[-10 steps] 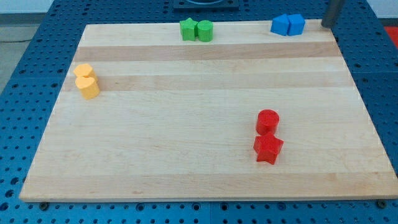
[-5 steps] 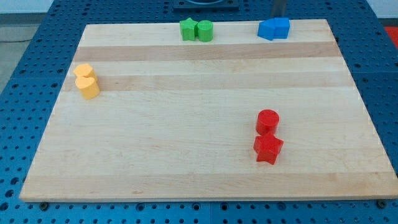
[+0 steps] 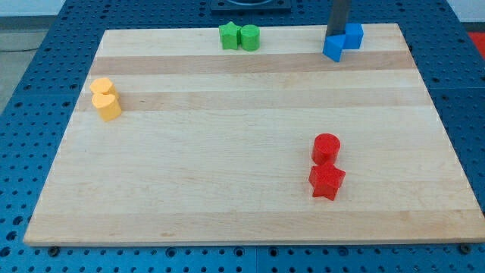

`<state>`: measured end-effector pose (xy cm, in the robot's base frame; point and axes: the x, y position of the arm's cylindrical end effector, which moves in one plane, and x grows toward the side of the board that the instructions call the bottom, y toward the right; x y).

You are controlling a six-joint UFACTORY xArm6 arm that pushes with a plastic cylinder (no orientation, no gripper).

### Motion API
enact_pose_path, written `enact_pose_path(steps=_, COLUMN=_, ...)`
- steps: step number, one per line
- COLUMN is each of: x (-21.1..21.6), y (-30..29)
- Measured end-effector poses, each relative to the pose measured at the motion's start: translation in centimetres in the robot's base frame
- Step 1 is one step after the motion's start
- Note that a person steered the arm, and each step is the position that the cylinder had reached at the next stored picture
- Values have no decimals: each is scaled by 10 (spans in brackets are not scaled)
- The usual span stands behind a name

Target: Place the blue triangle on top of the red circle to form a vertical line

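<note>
At the upper right of the light wooden board [image 3: 227, 152], my tip [image 3: 336, 36], a bare dark rod with no jaws to open or close, touches the small blue triangle block [image 3: 332, 49] beside a blue cube [image 3: 353, 35], well above the red round cylinder block [image 3: 326, 146] at lower right.

Place: a robotics lab or a test room.
Base: a blue metal plate [image 3: 30, 114] with regular rows of small holes, the kind used for fixing equipment.
Bench: a light wooden board [image 3: 227, 152] lies flat on this plate, with clean edges.
Objects: small plain blocks in yellow [image 3: 106, 98], green [image 3: 239, 36], blue [image 3: 342, 42] and red [image 3: 326, 167], like test pieces, not home things.
Equipment: a straight dark rod [image 3: 338, 17] comes down from the view's top.
</note>
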<state>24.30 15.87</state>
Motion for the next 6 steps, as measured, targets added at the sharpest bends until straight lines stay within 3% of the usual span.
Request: enact_pose_path(steps=6, x=130, y=-20)
